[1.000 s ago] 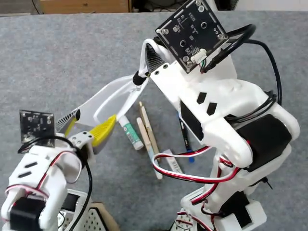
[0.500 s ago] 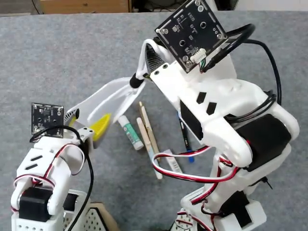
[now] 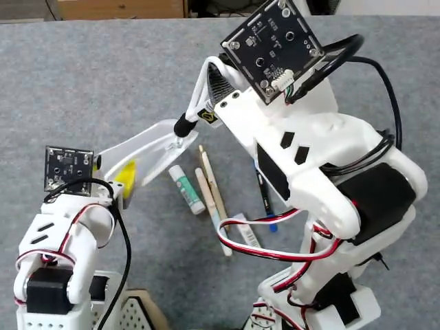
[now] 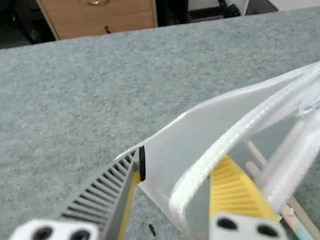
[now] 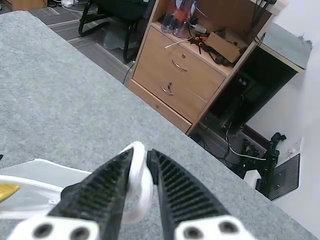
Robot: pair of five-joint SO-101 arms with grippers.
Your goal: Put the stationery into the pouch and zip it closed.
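From above, the pouch [image 3: 148,143] stretches between the left gripper [image 3: 121,176] and the right gripper [image 3: 210,79], with the stationery [image 3: 206,187] just beside it; the left wrist view shows the left gripper's jaws wide open at the pouch's edge, and the right wrist view shows the right gripper clamping the pouch's white loop [image 5: 143,194].

Desk [image 3: 103,75] had a grey felt-like cloth on it, matt and a bit fuzzy. The pouch [image 3: 148,141] was milky see-through plastic, smooth, with a ribbed zip edge. Its cord loop [image 5: 138,148] looked like glossy white plastic. The right fingers [image 5: 100,192] were ribbed matt black plastic, and one of the left fingers [image 4: 235,192] was ribbed yellow plastic. Arm shells [image 3: 323,151] were glossy white plastic. One of the two sticks [image 3: 212,180] looked like bare wood.
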